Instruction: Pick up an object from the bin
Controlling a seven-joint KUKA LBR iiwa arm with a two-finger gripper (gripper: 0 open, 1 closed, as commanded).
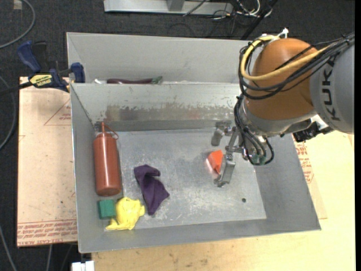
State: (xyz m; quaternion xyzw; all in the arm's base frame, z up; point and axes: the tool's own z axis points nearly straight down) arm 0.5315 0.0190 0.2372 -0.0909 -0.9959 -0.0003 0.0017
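My gripper (221,156) hangs low over the right middle of the bin floor, under the orange cover. Its two fingers stand apart: one fingertip (218,134) is toward the back wall and the other (224,176) toward the front. A small orange-red thing (214,161) with a pale edge lies on the floor between them, close beside the front finger. The gripper is open, and I cannot tell whether either finger touches the thing.
Along the left wall lies a red-brown bottle (107,164). A crumpled purple cloth (151,188) lies left of centre. A yellow soft thing (128,213) and a green block (105,208) sit in the front left corner.
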